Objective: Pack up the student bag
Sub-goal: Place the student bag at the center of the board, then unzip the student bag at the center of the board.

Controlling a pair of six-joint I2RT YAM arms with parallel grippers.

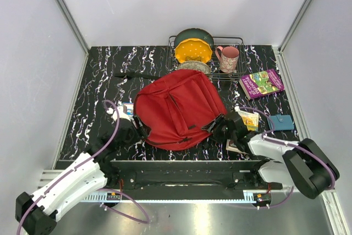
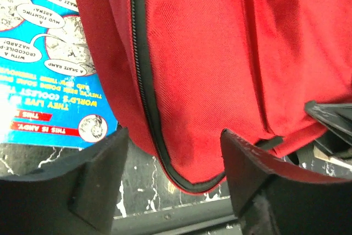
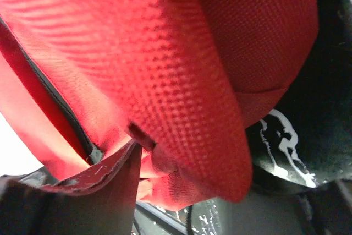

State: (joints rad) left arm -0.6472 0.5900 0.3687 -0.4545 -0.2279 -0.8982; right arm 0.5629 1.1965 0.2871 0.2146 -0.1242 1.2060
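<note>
The student bag [image 1: 177, 108], a red backpack with black zippers, lies flat in the middle of the table. My left gripper [image 1: 136, 129] is at its near left corner. In the left wrist view the jaws stand open, and the bag's zippered corner [image 2: 187, 136] hangs between the fingers [image 2: 93, 174] without touching them. My right gripper [image 1: 221, 126] is at the bag's near right edge. In the right wrist view a thick red fold [image 3: 209, 108] lies over the jaws. One finger [image 3: 93, 191] presses against the fabric and the other shows at the lower right.
A blue comic book [image 2: 49, 64] lies partly under the bag's left side. At the back stands a dish rack [image 1: 234, 41] with a yellow plate [image 1: 193, 51], beside a pink mug [image 1: 228, 58]. On the right lie a purple book [image 1: 262, 83], a yellow packet [image 1: 249, 119] and a blue wallet [image 1: 281, 122].
</note>
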